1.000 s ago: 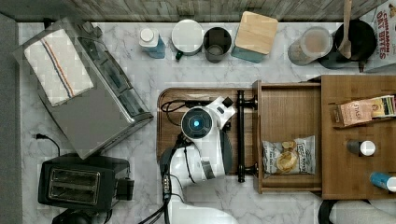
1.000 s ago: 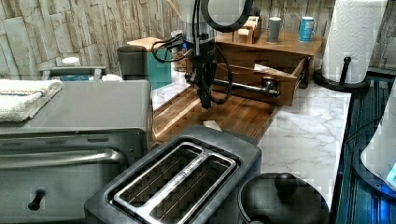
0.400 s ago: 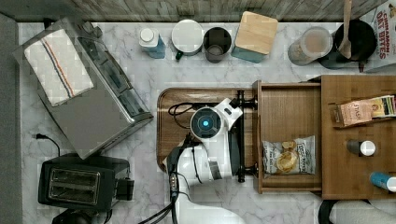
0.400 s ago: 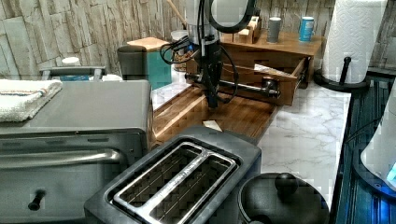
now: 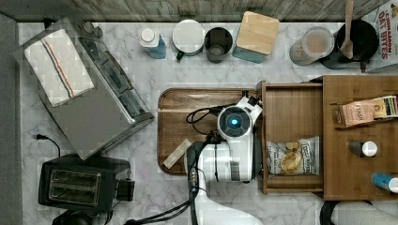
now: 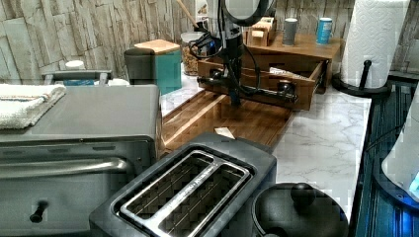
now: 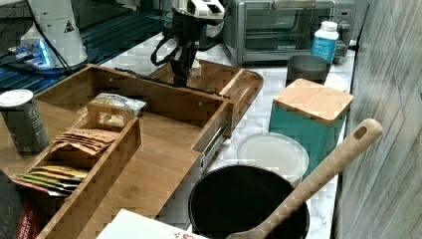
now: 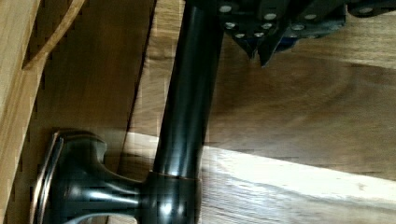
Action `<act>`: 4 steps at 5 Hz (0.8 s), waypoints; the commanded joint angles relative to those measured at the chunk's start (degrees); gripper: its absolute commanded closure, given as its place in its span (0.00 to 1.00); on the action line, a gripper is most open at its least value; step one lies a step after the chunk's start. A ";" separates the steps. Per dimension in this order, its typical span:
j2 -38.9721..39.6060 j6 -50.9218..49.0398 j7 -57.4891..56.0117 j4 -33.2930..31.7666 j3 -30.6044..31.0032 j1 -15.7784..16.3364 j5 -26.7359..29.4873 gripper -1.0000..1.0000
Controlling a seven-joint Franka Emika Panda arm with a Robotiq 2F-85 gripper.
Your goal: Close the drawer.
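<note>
The drawer (image 5: 291, 108) stands pulled out from under the cabinet top, with a chip bag (image 5: 287, 157) lying in it. Its long black bar handle (image 5: 258, 140) faces the dark tray (image 5: 173, 108). My gripper (image 6: 235, 97) hangs over the tray's edge, just on the tray side of the handle (image 6: 247, 90). In the wrist view the fingertips (image 8: 260, 55) are pressed together with nothing between them, right beside the black bar (image 8: 189, 93) and its round end mount (image 8: 74, 182). The right view shows the gripper (image 7: 180, 74) just outside the drawer's front wall (image 7: 164, 102).
A small flat packet (image 5: 177, 153) lies on the tray. A toaster oven (image 5: 84, 89) and a toaster (image 5: 77, 185) stand at the top view's left. Jars and a teal canister (image 5: 257, 35) line the back wall. The cabinet top (image 5: 361, 154) carries bottles and tea packets.
My arm has moved toward the top view's right, bringing the shut gripper up to the drawer's handle. The drawer has shifted little, if at all.
</note>
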 commanded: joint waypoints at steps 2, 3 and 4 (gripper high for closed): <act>4.13 -1.89 -17.23 15.78 -13.28 -9.44 7.76 1.00; 7.21 2.32 -23.11 18.86 -15.00 -12.27 10.83 1.00; 10.62 -1.48 -25.54 25.48 -16.53 -14.55 11.49 1.00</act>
